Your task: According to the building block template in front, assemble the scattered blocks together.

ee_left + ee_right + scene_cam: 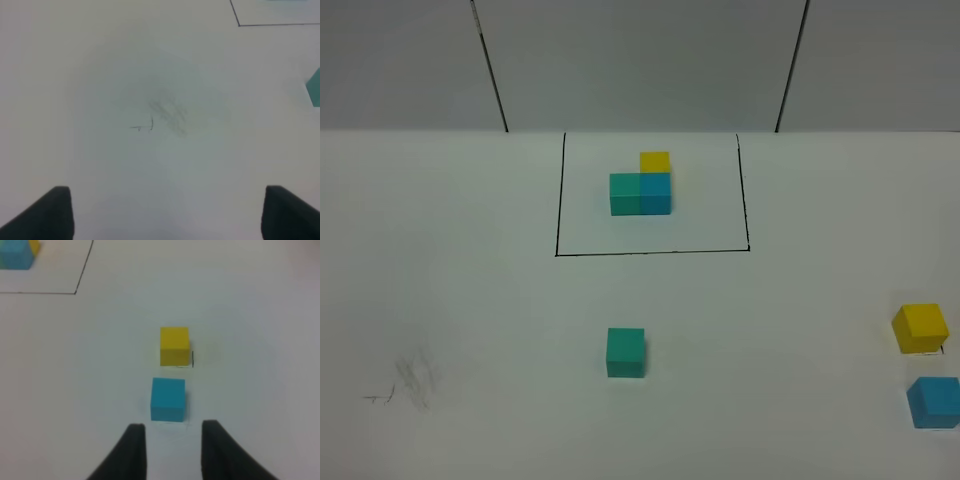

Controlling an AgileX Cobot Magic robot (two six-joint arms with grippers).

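Scattered blocks sit on a white table (470, 300), in front of a drawn black frame (650, 251). The green block (625, 352) lies alone near the middle, well in front of the frame's near line, with its sides square to that line. The yellow block (920, 328) and blue block (933, 402) are far to the right, near each other but not touching, the yellow one farther back and turned slightly. A short black mark shows at the yellow block's base.

The template (642, 185) stands inside the frame. Its green and blue cubes are joined in a row running left to right, and its yellow cube sits behind the blue one, making an L.

None of the blocks carries print. A grey smudge (417, 380) at the table's left has a few pencil strokes beside it, too faint to read.

The left gripper (167, 200) hangs over that smudge, pointed down at the table. Its dark fingers (50, 215) are spread wide with nothing between them. The right gripper (172, 427) is lined up with the blue block, and the yellow block is beyond it on the same line. Its fingers are apart and its tips are well away from the blue block, not touching it.
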